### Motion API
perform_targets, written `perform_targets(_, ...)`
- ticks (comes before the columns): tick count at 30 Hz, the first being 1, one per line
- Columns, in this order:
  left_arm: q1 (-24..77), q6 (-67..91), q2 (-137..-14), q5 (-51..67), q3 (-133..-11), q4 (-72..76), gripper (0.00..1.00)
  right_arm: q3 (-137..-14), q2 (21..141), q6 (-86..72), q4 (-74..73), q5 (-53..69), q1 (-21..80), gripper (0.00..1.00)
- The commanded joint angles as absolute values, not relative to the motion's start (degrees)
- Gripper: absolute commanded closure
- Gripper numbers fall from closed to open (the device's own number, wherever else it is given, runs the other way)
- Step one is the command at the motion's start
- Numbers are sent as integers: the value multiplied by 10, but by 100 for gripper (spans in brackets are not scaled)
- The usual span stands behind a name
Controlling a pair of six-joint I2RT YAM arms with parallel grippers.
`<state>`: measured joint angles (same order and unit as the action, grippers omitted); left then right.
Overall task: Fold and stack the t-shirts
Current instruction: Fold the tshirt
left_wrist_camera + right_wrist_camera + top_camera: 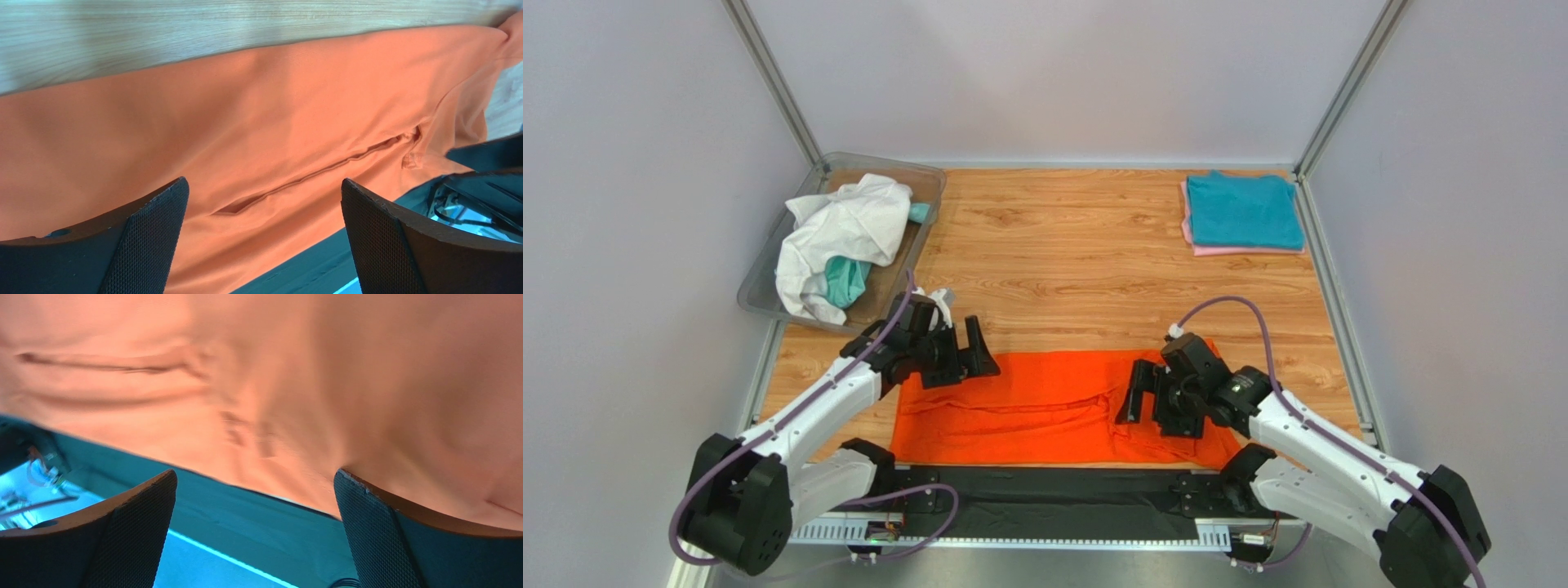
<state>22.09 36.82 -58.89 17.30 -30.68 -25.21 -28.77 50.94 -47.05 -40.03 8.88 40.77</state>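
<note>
Now the orange shirt (1038, 398) lies folded into a long strip at the near edge of the table (1075, 245), between both arms. The left gripper (962, 355) is over its far left corner, jaws spread. The right gripper (1149, 398) is over its right part, also spread and pinching nothing. At far left a bin (759, 292) holds a white shirt (842, 233) and a teal shirt (846, 282). At far right, well apart, a folded teal shirt (1244, 208) sits on a pink shirt (1241, 251).
</note>
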Motion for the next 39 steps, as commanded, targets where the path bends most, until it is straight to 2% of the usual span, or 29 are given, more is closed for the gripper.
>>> perform_targets(1, 219, 363, -619, 221, -298, -193, 0, -247, 494, -515, -415, 72, 372, 0)
perform_targets(6, 221, 383, -642, 238, -277, -146, 0, -219, 530, -460, -341, 126, 274, 0)
perform_targets(9, 223, 389, -650, 241, -267, -135, 0, -242, 613, -401, -320, 152, 196, 0)
perform_targets(13, 229, 395, -663, 239, -264, -126, 0, -303, 713, -330, -294, 169, 151, 0)
perform_targets(25, 247, 413, -705, 246, -256, -90, 0, -611, 1026, -264, -284, 168, 101, 0)
perform_targets(36, 304, 453, -758, 259, -256, -37, 0, -940, 1257, -142, -384, 185, 105, 0)
perform_targets(39, 332, 483, -786, 275, -255, 23, 0, -1027, 1320, -134, -398, 203, 113, 0)
